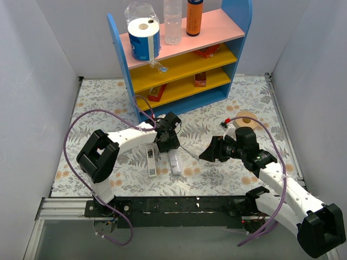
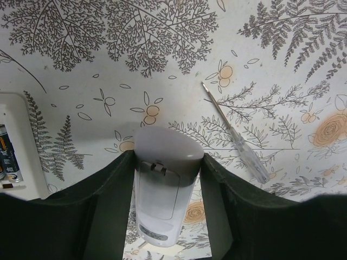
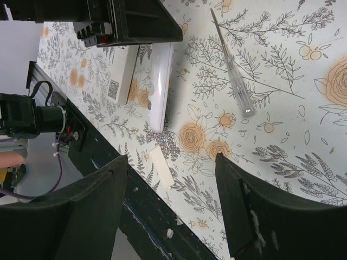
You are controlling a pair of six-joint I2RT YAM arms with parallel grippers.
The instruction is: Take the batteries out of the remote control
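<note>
The left pincer [image 2: 168,157] is opening around a closed remote [image 2: 164,200], one finger at each long side. Its latched cover is on, so nothing inside shows. Just to the left on the counter [image 2: 162,65] lies an open remote [image 2: 27,135], cut off by the frame edge. The batteries [image 2: 6,157] sit in its bay, dark and slim with pale print, only partly visible. The right pincer [image 3: 171,158] hangs spread wide and holds nothing, near a screwdriver [image 3: 233,73].

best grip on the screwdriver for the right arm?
Grip the screwdriver on its thick clear handle, not the thin shaft. It lies flat, nothing touching it, so probably come straight down with the open right gripper, fingers across the handle.
</note>
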